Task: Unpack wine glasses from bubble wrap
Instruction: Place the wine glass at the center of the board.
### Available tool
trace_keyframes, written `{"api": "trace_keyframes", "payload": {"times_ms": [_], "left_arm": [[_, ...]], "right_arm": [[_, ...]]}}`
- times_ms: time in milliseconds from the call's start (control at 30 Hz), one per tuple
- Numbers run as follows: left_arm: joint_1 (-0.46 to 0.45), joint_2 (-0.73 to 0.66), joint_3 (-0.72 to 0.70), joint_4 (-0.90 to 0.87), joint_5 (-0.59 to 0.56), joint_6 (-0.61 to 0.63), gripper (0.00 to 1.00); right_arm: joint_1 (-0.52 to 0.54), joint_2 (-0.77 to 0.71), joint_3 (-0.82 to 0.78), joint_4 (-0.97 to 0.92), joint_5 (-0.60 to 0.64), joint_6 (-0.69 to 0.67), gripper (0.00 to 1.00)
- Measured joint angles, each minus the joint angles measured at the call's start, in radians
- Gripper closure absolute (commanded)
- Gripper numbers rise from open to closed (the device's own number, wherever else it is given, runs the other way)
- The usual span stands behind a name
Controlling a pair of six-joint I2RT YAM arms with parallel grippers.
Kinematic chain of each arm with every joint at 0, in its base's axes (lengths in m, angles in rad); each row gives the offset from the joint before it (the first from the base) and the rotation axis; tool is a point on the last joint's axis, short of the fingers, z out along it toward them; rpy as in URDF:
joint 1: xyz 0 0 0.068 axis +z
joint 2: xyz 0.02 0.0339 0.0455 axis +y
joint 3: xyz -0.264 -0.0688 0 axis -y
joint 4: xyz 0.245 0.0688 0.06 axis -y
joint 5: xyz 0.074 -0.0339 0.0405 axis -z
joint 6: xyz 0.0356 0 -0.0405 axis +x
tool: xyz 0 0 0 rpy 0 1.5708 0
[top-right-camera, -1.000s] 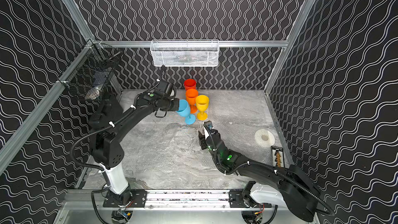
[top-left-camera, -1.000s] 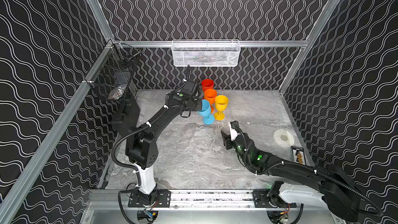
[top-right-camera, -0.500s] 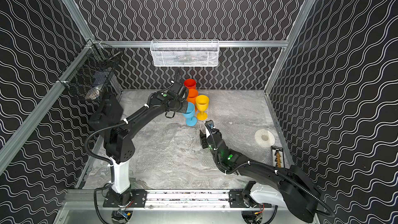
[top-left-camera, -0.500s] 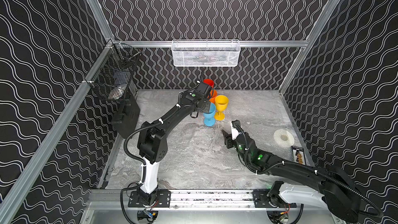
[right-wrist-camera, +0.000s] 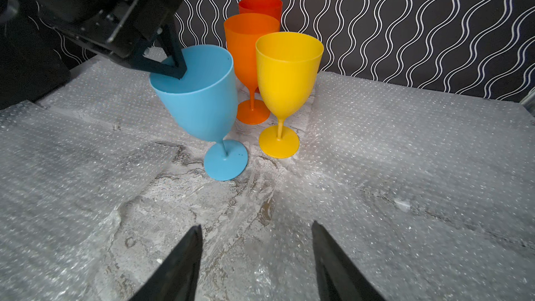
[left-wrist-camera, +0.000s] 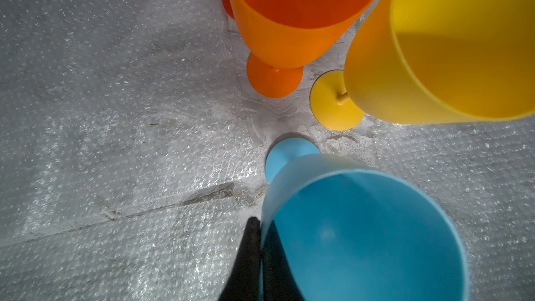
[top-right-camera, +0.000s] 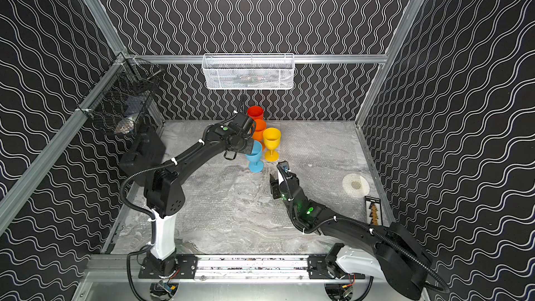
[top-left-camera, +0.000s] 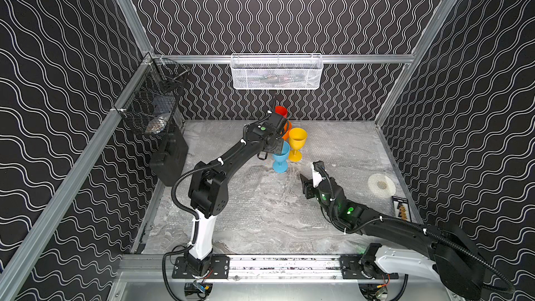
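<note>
- Light blue plastic: the blue glass (right-wrist-camera: 199,102) leans toward the left arm. Its foot is down on a bare patch of the grey marbled table (right-wrist-camera: 231,212). I cannot tell whether the foot lies flat.
- The left gripper (right-wrist-camera: 178,72) is clamped on the rim of the blue glass, with one finger inside the bowl and one outside.
- The yellow glass (right-wrist-camera: 286,76) stands upright just beside the blue glass, to its right and slightly further back. Their feet are apart.
- The orange glass (right-wrist-camera: 246,41) stands upright just behind the blue glass.
- The red glass (right-wrist-camera: 260,5) is the farthest back from the blue glass, by the patterned wall and mostly hidden by the orange one.
- The bubble wrap (right-wrist-camera: 405,140) lies in flat sheets on the table on both sides of the blue glass. All four glasses are bare.
- The right gripper (right-wrist-camera: 256,225) sits low over the table in front of the blue glass and points toward it. Its jaws are spread with nothing between them.
- In both top views a white basket (top-left-camera: 276,72) hangs on the back rail, above and behind the blue glass.
- A black basket (top-left-camera: 150,102) hangs well to the left of the blue glass.
- A white disc (top-left-camera: 381,185) lies well to the right of the blue glass.
</note>
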Motion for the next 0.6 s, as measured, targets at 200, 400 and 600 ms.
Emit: {"api": "trace_keyframes", "payload": {"times_ms": [200, 400, 600], "left_arm": [[-0.001, 0.001, 0.002, -0.001, 0.0, 0.0, 0.89], [-0.002, 0.0, 0.005, 0.0, 0.001, 0.0, 0.75], [-0.002, -0.002, 0.016, 0.0, 0.023, 0.001, 0.66]], "right_arm": [[-0.004, 0.0, 0.0, -0.001, -0.001, 0.005, 0.39], [-0.008, 0.0, 0.0, -0.002, -0.004, 0.007, 0.38], [-0.018, 0.0, 0.0, -0.002, -0.016, 0.013, 0.39]]}}
